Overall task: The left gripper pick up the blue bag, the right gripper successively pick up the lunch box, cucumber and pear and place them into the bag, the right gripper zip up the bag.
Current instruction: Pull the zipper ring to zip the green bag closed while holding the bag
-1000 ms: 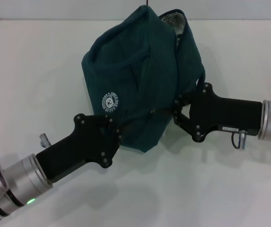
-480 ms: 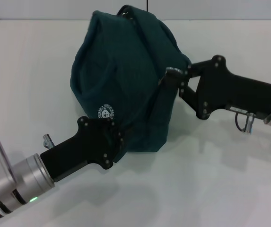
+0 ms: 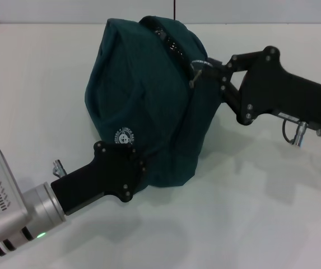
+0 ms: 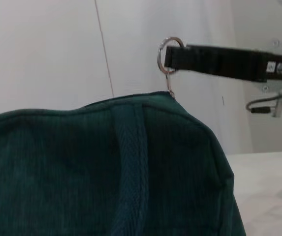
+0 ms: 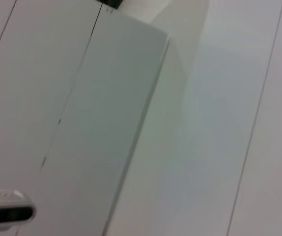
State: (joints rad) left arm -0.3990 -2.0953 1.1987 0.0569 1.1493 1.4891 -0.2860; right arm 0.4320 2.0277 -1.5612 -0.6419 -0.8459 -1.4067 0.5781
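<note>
**Mia:** What is on the left side of the desk [image 3: 26, 78]?

**Ben:** The left gripper [image 3: 128, 168]. It comes up from the near left corner and its fingers are closed on the lower front of the blue bag [image 3: 143, 95], just under the little round bear logo [image 3: 125, 136]. I think it holds the bag there so the bag stays up and does not slide.

**Mia:** Where is the bag?

**Ben:** Near the middle of the desk, closer to the far edge. It stands tall and puffy. The handle strap [image 4: 130, 162] runs up its side.

**Mia:** Is it open?

**Ben:** Yes, the top looks partly open. The zipper [image 3: 171, 42] curves over the top and a dark gap shows.

**Mia:** And on the right?

**Ben:** The right gripper [image 3: 205, 70] reaches in from the right edge. Its fingers are pinched on the silver zipper ring [image 4: 169, 51] at the end of the zipper. I think it pulls the ring sideways to finish zipping.

**Mia:** Where are the lunch box, cucumber and pear?

**Ben:** None are in sight. They may be inside.
</note>
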